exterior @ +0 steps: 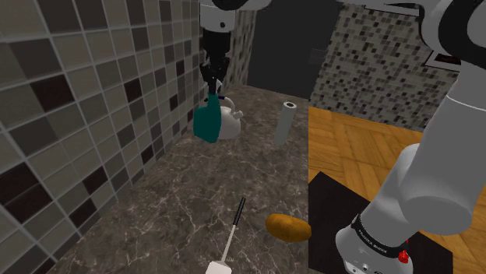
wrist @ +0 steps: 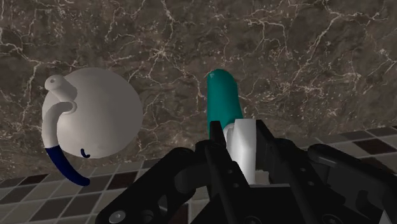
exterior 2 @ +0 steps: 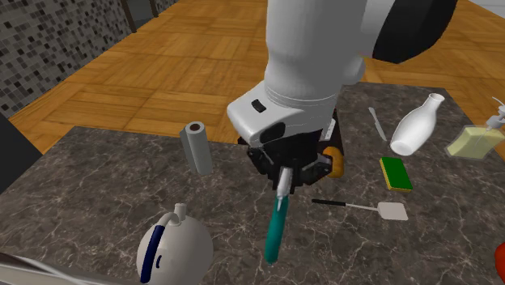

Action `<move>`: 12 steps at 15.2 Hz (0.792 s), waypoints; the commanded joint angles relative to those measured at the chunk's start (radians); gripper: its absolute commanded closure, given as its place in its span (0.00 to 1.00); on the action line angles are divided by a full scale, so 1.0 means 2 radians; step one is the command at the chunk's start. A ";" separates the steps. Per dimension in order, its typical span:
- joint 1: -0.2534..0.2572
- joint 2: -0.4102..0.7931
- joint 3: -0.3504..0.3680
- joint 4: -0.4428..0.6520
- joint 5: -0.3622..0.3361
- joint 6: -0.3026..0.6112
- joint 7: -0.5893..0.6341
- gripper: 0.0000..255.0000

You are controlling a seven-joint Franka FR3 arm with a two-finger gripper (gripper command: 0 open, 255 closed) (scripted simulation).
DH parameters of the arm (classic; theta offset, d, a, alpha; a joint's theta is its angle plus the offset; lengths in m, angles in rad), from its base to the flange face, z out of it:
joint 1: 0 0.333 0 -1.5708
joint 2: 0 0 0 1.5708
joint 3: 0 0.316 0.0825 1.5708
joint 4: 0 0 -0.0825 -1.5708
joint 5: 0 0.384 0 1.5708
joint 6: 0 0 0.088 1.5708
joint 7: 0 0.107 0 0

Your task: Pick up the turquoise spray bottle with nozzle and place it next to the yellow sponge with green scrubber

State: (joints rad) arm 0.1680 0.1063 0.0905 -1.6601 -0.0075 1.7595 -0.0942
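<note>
In the second exterior view, a white kettle [exterior 2: 174, 247] stands at the left on the dark counter [exterior 2: 97, 194], then a grey roll [exterior 2: 197, 148]. Beside the kettle, the gripper [exterior 2: 282, 188] pinches the white top of the turquoise spray bottle [exterior 2: 275, 231], which hangs tilted. The sponge [exterior 2: 396, 172] lies well apart at the right.

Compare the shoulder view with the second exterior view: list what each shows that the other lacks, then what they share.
Shoulder view's own: the large-tiled wall in dark and grey. Second exterior view's own: the green-topped yellow sponge, a white bottle near it, and a pale yellow soap dispenser. Shared: the gripper shut on the turquoise spray bottle, the white kettle, the grey roll and the spatula.
</note>
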 commanded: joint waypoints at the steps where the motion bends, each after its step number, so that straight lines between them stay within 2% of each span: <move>1: 0.003 -0.036 0.003 -0.031 0.003 -0.005 0.006 1.00; 12: 0.025 -0.216 0.025 -0.151 0.027 -0.063 0.044 1.00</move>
State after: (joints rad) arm 0.2123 -0.2869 0.1346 -1.9401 0.0408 1.6500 -0.0161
